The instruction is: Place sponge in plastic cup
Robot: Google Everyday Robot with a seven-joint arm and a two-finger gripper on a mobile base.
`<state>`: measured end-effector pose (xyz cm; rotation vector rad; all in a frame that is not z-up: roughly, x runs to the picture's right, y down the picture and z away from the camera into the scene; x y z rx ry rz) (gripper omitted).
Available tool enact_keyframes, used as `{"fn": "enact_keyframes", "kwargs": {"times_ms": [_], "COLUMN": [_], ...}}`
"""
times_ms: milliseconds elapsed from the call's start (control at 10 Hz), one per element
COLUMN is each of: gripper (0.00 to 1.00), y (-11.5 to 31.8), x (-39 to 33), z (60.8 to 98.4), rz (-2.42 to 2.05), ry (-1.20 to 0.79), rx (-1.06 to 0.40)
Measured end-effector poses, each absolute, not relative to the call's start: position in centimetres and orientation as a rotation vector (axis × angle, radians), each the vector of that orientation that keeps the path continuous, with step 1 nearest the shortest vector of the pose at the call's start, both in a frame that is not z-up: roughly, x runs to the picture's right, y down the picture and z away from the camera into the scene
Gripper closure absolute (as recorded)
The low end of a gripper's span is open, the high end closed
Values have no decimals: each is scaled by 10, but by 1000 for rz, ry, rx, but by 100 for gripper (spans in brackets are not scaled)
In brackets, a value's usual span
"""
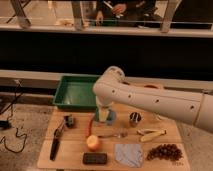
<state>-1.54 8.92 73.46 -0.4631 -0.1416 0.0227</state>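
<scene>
Currently: gripper [103, 110] well above the wooden table [165, 125], just in front of the green tray [75, 92]. Fingers pressed together, pinching the sponge [103, 116]. Sponge hangs at the rim of the plastic cup [113, 119], left side; whether it is inside, cannot tell. Metal cup [134, 119] stands right of it. Orange fruit [93, 143], dark slab [95, 158] and cloth [129, 153] lie nearer the front edge.
</scene>
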Motion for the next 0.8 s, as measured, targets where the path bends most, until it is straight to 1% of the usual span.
{"fn": "enact_keyframes", "kwargs": {"times_ms": [800], "gripper": [86], "y": [88], "x": [10], "z": [751], "rz": [142], "ry": [-185], "rx": [-488]}}
